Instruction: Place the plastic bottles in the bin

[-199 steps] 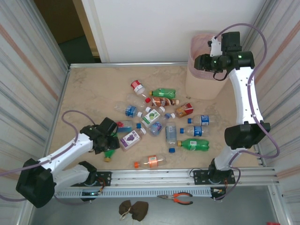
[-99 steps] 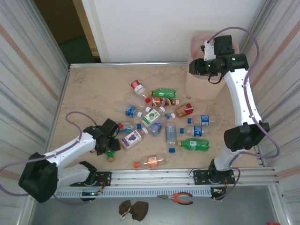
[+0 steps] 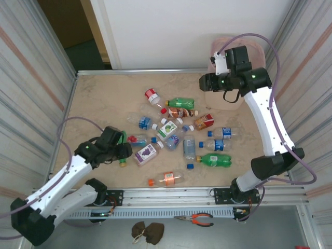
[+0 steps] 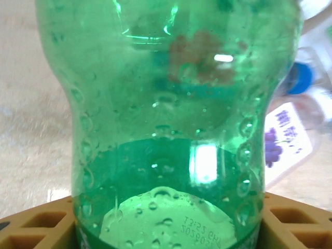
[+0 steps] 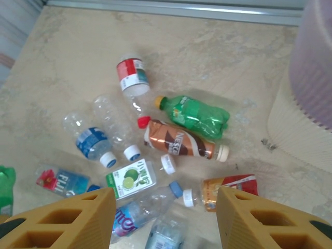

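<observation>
Near left of the table [image 3: 98,104]: left gripper [image 3: 120,151] has its jaws pressed on both sides of a green bottle [image 4: 166,129], base toward the wrist. Just beside it lies a purple-label bottle [image 3: 145,153]. Mid-table: other bottles [image 3: 180,102] scattered on their sides. Beyond them, right gripper [image 5: 166,218] hangs part-open, holding nothing. Far right corner: pink bin [image 3: 222,101], upright, close behind that gripper.

Left hand [image 3: 120,151] grips a green bottle [image 4: 166,104] low; right hand [image 5: 165,193] hovers high, fingers apart.
</observation>
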{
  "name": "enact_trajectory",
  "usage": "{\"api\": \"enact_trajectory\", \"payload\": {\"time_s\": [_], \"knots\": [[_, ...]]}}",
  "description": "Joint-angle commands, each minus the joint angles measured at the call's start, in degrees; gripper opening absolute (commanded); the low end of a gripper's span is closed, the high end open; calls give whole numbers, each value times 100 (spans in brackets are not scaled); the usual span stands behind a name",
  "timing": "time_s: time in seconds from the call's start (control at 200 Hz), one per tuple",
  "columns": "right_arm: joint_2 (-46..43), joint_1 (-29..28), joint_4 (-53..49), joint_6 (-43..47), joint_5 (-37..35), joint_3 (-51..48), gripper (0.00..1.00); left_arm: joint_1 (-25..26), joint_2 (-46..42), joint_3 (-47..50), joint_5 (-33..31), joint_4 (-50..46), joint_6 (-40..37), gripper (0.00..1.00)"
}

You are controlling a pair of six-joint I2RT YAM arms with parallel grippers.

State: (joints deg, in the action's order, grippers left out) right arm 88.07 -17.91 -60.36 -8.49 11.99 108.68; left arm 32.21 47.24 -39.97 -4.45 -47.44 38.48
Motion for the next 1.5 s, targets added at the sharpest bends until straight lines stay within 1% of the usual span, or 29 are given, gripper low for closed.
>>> {"api": "enact_trajectory", "payload": {"time_s": [0.0, 0.09, 0.19, 0.245, 0.341, 0.391, 0.451, 0.506, 0.596, 0.666, 0.747, 0.802, 0.837, 0.917, 1.062, 1.263, 1.498], "knots": [[-400, -215, 275, -14, 30, -382, 53, -31, -314, -397, 213, 504, -630, 62], [-679, -360, 706, -182, 459, -836, 53, -34, -522, -414, 739, 1435, -1099, 61], [-1034, -412, 1459, -603, 1240, -1466, 53, -41, -631, -347, 1417, 2669, -1521, 60], [-1222, -423, 1955, -906, 1617, -1811, 53, -35, -602, -350, 1769, 3273, -1695, 57], [-1537, -441, 2916, -1264, 2399, -2407, 56, -43, -418, -460, 2258, 3998, -1950, 56], [-1705, -488, 3414, -1373, 2648, -2673, 57, -41, -287, -566, 2489, 4300, -2060, 56], [-1880, -557, 3926, -1354, 2916, -2951, 60, -33, -131, -681, 2777, 4631, -2148, 56], [-2009, -635, 4285, -1256, 3063, -3133, 62, -34, 11, -722, 2997, 5128, -2153, 56], [-2139, -770, 4746, -1075, 3302, -3249, 65, -34, 293, -796, 3440, 6091, -2043, 54], [-2203, -917, 5052, -936, 3509, -3277, 68, -35, 518, -954, 3809, 6542, -1987, 54], [-2258, -1200, 5225, -707, 3484, -3210, 73, -18, 751, -1166, 4096, 6784, -1952, 53], [-2302, -1438, 5221, -488, 3338, -3118, 86, 18, 877, -1298, 4287, 6864, -1957, 53], [-2312, -1591, 5195, -351, 3205, -3061, 92, 43, 952, -1370, 4367, 6863, -1996, 52], [-2250, -1827, 5201, -179, 2928, -2899, 97, 126, 1023, -1508, 4428, 6856, -2109, 52], [-1888, -1952, 5157, -340, 2618, -2427, 96, 220, 1063, -1601, 4431, 6882, -2307, 53], [-1483, -1959, 5182, -358, 3028, -2026, 93, 225, 1178, -1685, 4465, 6859, -2388, 53], [-1055, -2027, 5183, -386, 3047, -1656, 87, 229, 1319, -1839, 4422, 6615, -2520, 53]]}}
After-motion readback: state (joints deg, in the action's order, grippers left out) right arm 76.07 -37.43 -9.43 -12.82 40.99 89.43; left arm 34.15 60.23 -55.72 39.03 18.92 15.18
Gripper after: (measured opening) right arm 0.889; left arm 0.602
